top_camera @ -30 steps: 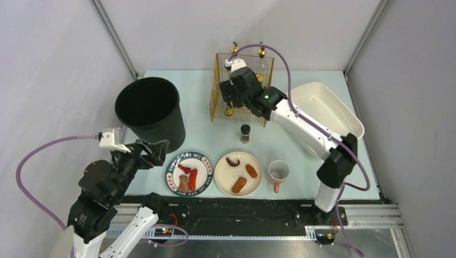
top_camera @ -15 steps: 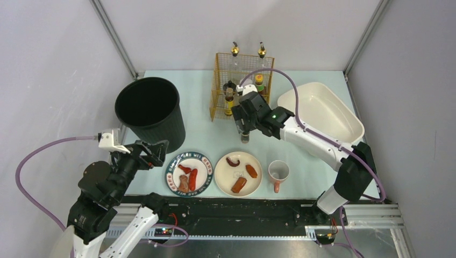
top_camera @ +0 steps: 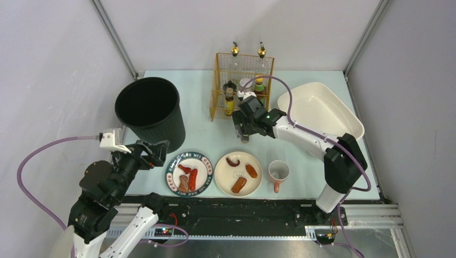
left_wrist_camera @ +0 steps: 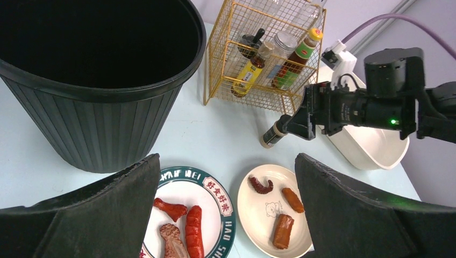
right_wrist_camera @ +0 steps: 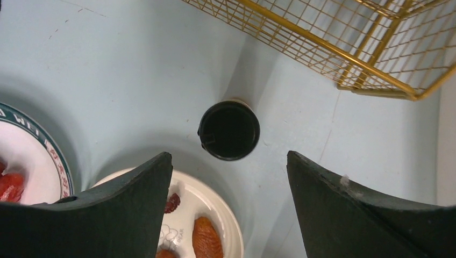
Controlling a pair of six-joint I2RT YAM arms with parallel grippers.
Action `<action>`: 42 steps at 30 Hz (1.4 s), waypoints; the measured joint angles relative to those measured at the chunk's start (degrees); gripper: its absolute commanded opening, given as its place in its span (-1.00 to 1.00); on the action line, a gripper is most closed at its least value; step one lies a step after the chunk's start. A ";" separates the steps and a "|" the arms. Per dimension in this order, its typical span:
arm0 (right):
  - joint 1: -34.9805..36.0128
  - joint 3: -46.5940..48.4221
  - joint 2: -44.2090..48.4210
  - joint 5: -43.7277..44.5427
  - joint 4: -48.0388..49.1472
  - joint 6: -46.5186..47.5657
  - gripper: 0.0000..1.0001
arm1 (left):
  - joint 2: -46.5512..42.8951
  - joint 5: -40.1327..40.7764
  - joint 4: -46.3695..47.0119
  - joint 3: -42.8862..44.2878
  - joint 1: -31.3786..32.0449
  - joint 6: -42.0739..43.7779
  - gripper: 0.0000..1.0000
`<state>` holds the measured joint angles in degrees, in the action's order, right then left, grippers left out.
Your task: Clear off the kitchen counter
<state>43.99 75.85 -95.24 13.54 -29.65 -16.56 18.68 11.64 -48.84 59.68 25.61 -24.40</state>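
**Top and wrist views.** The table (top_camera: 196,97) fills the cell floor, with a black rail along its near edge. I read it as a clock face:

- black bin (top_camera: 161,128) at 10 o'clock
- gold wire rack (top_camera: 218,91) of bottles at 12
- white tub (top_camera: 333,102) at 2
- mug (top_camera: 278,172) at 5
- green-rimmed plate (top_camera: 200,181) and cream plate (top_camera: 223,177) at 6, both carrying sausage pieces

A small black-capped bottle (right_wrist_camera: 228,130) stands upright near the centre, at 6 o'clock of the rack and apart from the cream plate. My right end effector (right_wrist_camera: 226,161) hangs over this bottle with its fingers spread either side of the cap, touching nothing I can see. My left end effector (top_camera: 153,152), at 8 o'clock beside the bin, gapes wide and holds nothing.
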 measured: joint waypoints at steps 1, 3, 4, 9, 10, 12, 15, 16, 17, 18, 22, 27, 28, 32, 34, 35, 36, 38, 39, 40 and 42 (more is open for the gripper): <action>-0.13 0.00 -0.83 -0.42 0.57 -0.22 0.63 | 0.02 -0.04 0.00 -0.02 0.00 0.00 0.97; -0.39 -0.02 -2.05 -0.92 1.55 -0.46 0.62 | 0.02 -0.04 0.00 -0.15 0.00 -0.02 0.97; -0.52 -0.04 -2.54 -1.03 1.86 -0.52 0.60 | 0.02 -0.04 0.04 -0.33 0.00 -0.02 0.97; -0.98 -0.04 -4.59 -1.66 3.85 -0.81 0.41 | 0.02 -0.04 -0.04 -1.07 0.00 0.00 0.97; -1.11 -0.04 -5.03 -1.77 4.24 -0.85 0.38 | 0.02 -0.04 -0.09 -1.14 0.00 -0.02 0.97; -1.18 -0.04 -5.55 -1.97 4.70 -0.96 0.30 | 0.02 -0.02 -0.15 -1.20 0.00 0.00 0.97; -1.27 -0.04 -5.79 -2.01 4.85 -0.98 0.16 | 0.02 0.00 -0.15 -1.20 0.00 0.02 0.97; -1.31 -0.04 -5.88 -2.01 4.98 -1.01 0.13 | 0.04 0.00 -0.15 -1.20 0.00 0.02 0.97; -1.33 -0.04 -5.95 -2.01 5.14 -0.98 0.07 | 0.07 0.00 -0.15 -1.20 0.00 0.02 0.97; -1.33 -0.04 -6.10 -1.99 5.29 -0.94 0.04 | 0.13 0.02 -0.15 -1.20 0.00 0.04 0.97; -1.31 -0.04 -6.49 -1.88 5.64 -0.76 -0.31 | 0.35 0.04 -0.15 -1.20 0.00 0.07 0.97; -0.96 -0.04 -6.43 -0.66 5.64 0.26 -0.77 | 0.57 0.02 -0.15 -1.22 0.00 0.39 0.97; -0.85 -0.04 -6.32 -0.46 5.49 0.59 -0.80 | 0.68 0.02 -0.17 -1.22 0.00 0.42 0.97; -0.48 1.03 -4.94 -0.11 2.86 1.64 -0.90 | 1.31 0.02 -0.15 -1.22 0.00 0.44 0.97; -0.26 3.28 -3.80 0.17 0.94 2.23 -0.92 | 1.64 0.02 -0.15 -1.22 0.00 0.44 0.97; -0.24 4.68 -3.13 0.33 -0.02 2.51 -0.92 | 1.75 0.02 -0.15 -1.25 0.00 0.44 0.97; -0.22 5.88 -2.54 0.44 -0.52 2.73 -0.92 | 1.79 0.04 -0.15 -1.25 0.00 0.44 0.97; -0.20 9.31 -0.74 0.66 -1.60 3.43 -0.92 | 1.84 0.04 -0.15 -1.25 0.00 0.44 0.97; -0.20 10.27 -0.22 0.74 -1.81 3.61 -0.92 | 1.84 0.04 -0.15 -1.25 0.00 0.44 0.97; -0.22 11.91 0.44 0.81 -2.43 3.89 -0.93 | 1.84 0.04 -0.15 -1.25 0.00 0.44 0.97; -0.37 15.02 1.25 0.76 -3.45 4.63 -0.94 | 1.84 0.07 -0.15 -1.25 0.00 0.44 0.97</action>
<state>43.62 90.87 -94.00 14.31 -33.10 -11.92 20.51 11.70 -48.99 58.43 25.61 -23.97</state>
